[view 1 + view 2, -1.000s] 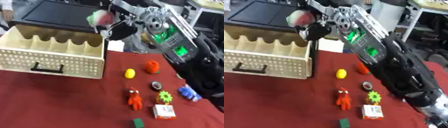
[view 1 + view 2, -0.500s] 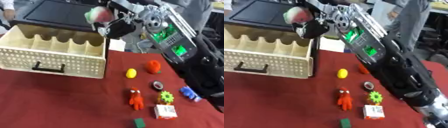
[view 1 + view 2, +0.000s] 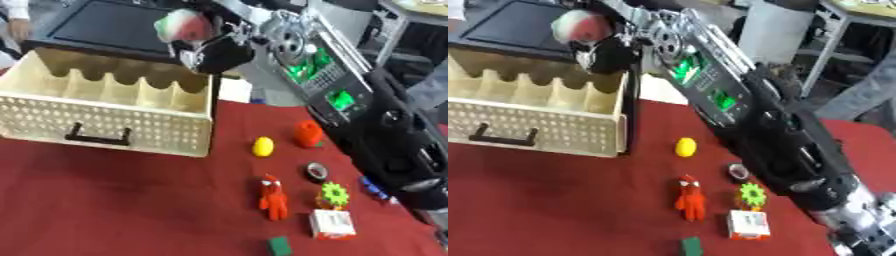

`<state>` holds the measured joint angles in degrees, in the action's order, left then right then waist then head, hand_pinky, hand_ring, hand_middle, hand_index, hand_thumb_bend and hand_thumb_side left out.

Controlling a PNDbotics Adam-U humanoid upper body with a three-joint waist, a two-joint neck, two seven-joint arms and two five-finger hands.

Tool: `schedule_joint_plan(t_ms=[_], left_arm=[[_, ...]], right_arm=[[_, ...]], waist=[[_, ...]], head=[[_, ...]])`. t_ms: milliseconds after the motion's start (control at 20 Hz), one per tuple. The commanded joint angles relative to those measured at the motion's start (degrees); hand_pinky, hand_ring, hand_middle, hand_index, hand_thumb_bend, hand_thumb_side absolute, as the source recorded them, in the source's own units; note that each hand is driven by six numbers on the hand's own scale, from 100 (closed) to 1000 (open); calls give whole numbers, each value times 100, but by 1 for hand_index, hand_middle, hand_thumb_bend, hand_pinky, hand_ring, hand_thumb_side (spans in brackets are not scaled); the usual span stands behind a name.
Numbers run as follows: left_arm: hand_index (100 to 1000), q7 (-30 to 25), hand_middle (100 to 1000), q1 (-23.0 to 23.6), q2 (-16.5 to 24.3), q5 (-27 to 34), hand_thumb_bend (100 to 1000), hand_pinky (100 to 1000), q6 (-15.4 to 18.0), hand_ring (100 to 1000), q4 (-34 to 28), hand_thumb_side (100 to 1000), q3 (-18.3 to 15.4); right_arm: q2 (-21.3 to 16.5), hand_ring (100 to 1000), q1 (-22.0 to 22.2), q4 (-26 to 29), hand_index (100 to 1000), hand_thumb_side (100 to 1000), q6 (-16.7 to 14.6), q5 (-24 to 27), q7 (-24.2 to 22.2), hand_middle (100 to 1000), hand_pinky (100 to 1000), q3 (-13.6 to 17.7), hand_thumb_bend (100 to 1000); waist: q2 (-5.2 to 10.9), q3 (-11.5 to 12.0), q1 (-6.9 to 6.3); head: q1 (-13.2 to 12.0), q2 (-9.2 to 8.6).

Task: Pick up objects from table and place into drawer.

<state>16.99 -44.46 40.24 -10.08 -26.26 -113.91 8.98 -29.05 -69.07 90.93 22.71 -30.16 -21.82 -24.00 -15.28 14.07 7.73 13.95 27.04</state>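
Red table [image 3: 131, 200], right hand [image 3: 210, 47] gripping ball [image 3: 182, 26] above drawer [image 3: 105, 110]

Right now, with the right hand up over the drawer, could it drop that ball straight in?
Probably yes. The right hand holds the red, white and green ball above the back right of the open drawer, and nothing shows between them.

Our right arm [image 3: 367, 110] bulky, mostly black casing, we note silver round joint housings near the wrist, green glowing panels set along the forearm, ribbed grey section beside them, our right hand [image 3: 214, 47] black with thin pale cables.
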Motion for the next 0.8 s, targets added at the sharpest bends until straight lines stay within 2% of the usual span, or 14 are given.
schedule_joint_plan(t_ms=[50,200,300,400,450,600,700,800], left_arm=[[725,18,100,-114,115,17,348,100,5,100,-68,1000,-71],[721,18,100,-111,116,17,349,100,3,100,-68,1000,-72],[719,18,100,-107,116,19,350,100,0,100,-68,1000,-73],[719,25,100,-105,117,16,350,100,-1,100,-68,1000,-79],[719,33,100,-106,118,15,350,100,-3,100,-68,1000,-84],[720,52,100,-103,121,14,350,100,-7,100,-68,1000,-91],[719,66,100,-93,120,17,349,100,-13,100,-68,1000,-100],[719,82,100,-91,121,23,347,100,-16,100,-68,1000,-107]], right_arm=[[-39,432,-135,-54,430,126,-44,-42,69,452,171,70,100],[-24,438,-130,-107,434,122,-93,-66,93,456,178,58,100],[-21,478,-124,-128,460,119,-122,-97,84,471,231,40,100],[-21,528,-121,-131,556,164,-161,-166,34,508,317,24,100],[-21,546,-122,-129,575,184,-185,-209,1,517,353,22,100],[0,549,-123,-155,575,222,-214,-307,-28,525,366,51,100],[10,574,-123,-166,600,258,-240,-349,-22,547,423,50,100],[21,582,-122,-177,620,270,-265,-372,1,559,441,58,100]], waist=[[94,0,-44],[97,4,-39],[97,8,-36],[97,11,-32],[97,13,-32],[91,38,-24],[85,57,-20],[85,68,-19]], head=[[61,-72],[66,-84],[65,-89],[60,-91],[56,-95],[57,-112],[61,-117],[62,-113]])
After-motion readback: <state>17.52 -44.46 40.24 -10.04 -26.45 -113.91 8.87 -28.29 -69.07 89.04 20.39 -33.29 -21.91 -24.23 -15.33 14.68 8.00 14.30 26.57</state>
